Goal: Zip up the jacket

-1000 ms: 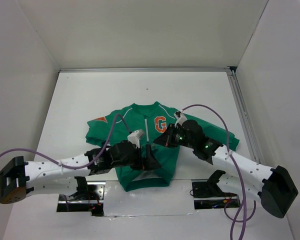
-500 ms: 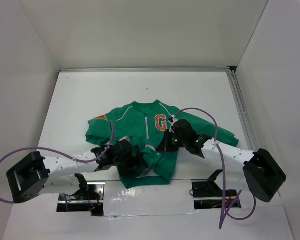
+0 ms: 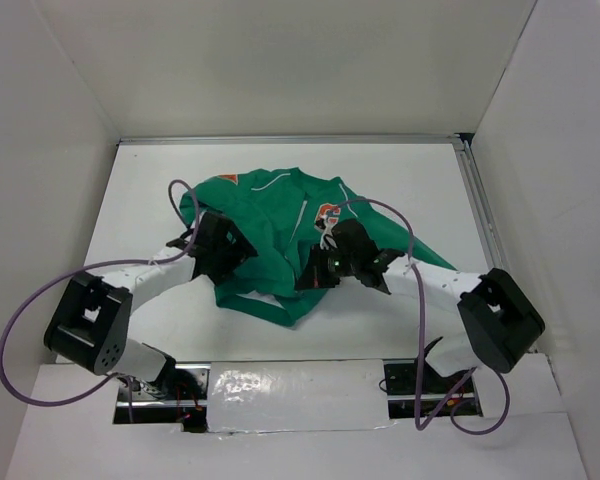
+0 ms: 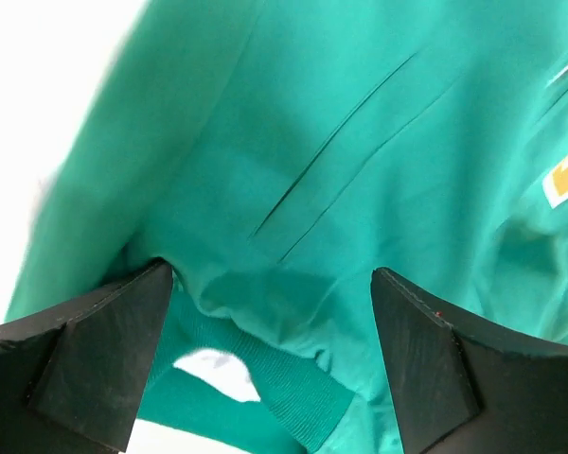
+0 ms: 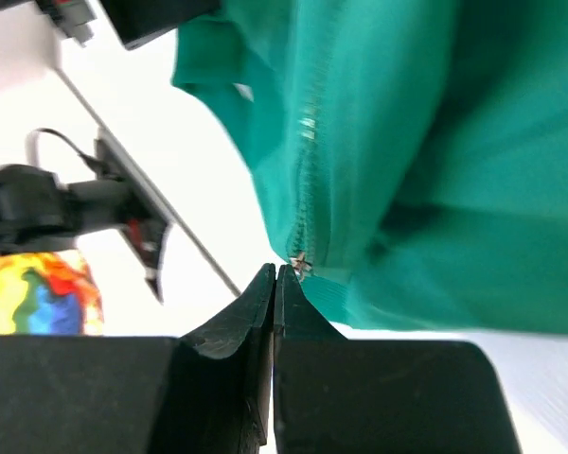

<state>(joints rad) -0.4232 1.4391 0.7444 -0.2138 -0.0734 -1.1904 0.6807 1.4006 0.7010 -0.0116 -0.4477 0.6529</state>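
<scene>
Your right tool (image 5: 275,274) sits closed at the zipper (image 5: 308,170) end; clamp the wide left tool (image 4: 272,274) on the hem (image 4: 293,402) of the jacket (image 4: 341,113) before you pull.

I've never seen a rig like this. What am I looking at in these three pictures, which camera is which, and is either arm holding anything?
The left arm and right arm belong to a robot. They are bolted at the near edge of a white table, and each ends in a two-finger gripper. The wide picture comes from a fixed camera above and behind them. The other two come from cameras on the wrists, each looking along its own fingers. On the table lies a crumpled green jacket with an orange letter on the chest. The left gripper is open, with jacket fabric between its fingers, and it clamps nothing. The right gripper is shut, its tips at the lower end of the zip. I cannot tell whether they pinch anything.
</scene>
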